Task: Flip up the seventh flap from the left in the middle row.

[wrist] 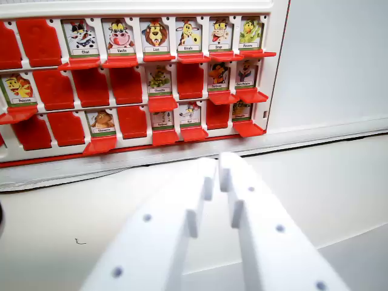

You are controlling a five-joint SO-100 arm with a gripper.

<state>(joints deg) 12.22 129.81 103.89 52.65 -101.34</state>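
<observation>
A red-and-white flap board point(276, 66) stands across the top of the wrist view, with three rows of cells. In the middle row, a picture card shows at the far left point(18, 90), then come three plain red cells point(91, 86), a picture card point(159, 80), a plain red cell point(190, 80) and two more picture cards point(218, 76) point(246, 74). My white gripper point(218, 173) fills the lower middle, short of the board and below its bottom row. Its fingers are shut with only a thin slit between them, and nothing is held.
The board rests on a white tabletop point(327, 182). A pale wall point(333, 60) lies to the wrist view's right of the board. The top row shows several animal cards point(156, 36); the bottom row mixes cards and red cells point(132, 121).
</observation>
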